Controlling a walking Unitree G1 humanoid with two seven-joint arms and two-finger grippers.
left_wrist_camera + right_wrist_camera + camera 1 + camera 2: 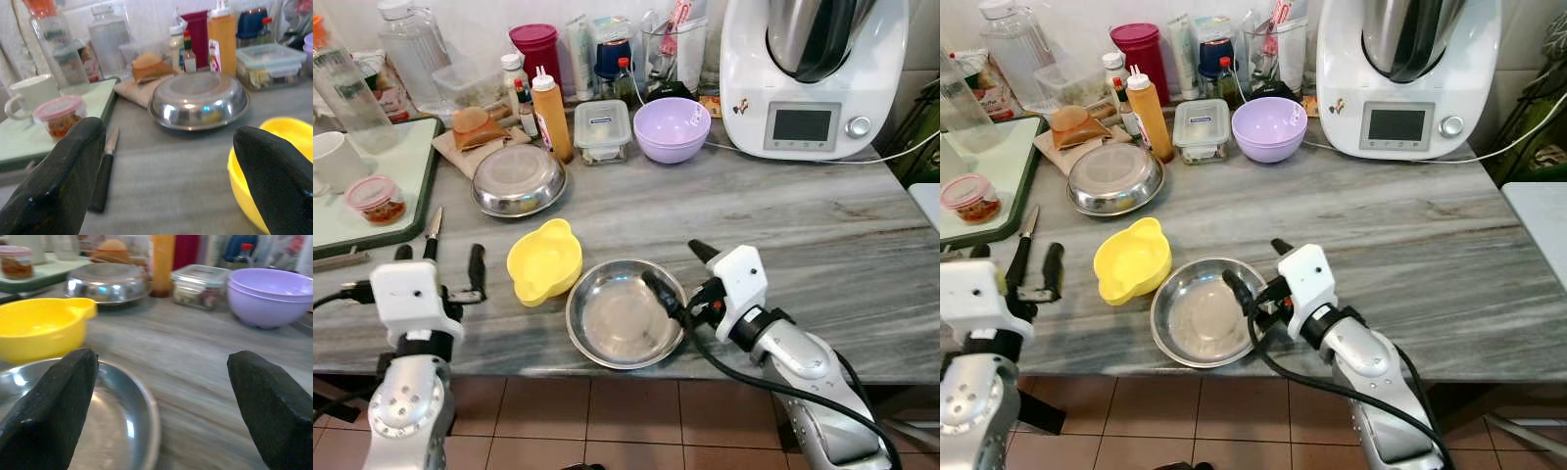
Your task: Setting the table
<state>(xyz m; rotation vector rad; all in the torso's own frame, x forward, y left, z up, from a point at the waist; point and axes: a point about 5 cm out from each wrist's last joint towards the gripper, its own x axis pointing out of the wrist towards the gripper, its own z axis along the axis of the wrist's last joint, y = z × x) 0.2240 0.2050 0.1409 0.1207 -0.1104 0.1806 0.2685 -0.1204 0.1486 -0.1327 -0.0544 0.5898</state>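
Steel plate (pixel 622 315) lower centre on tabletop (pixel 822 235), beside yellow bowl (pixel 544 260) | right end effector (pixel 681 276) fingers wide, one over plate's right rim | left end effector (pixel 438 264) wide, lower left

We find no text that can be read with certainty. The clear lidded container (pixel 602 128) beside the orange sauce bottle carries a small dark label on its lid; its characters are too small to resolve. The white kitchen appliance (pixel 813 78) has a grey display panel (pixel 802 124), which appears blank, and a small sticker on its front at the lower left, unreadable. The packets and bottles along the back wall show coloured printing; we cannot make out any letters or numbers on them. The wrist views are too blurred for any label.
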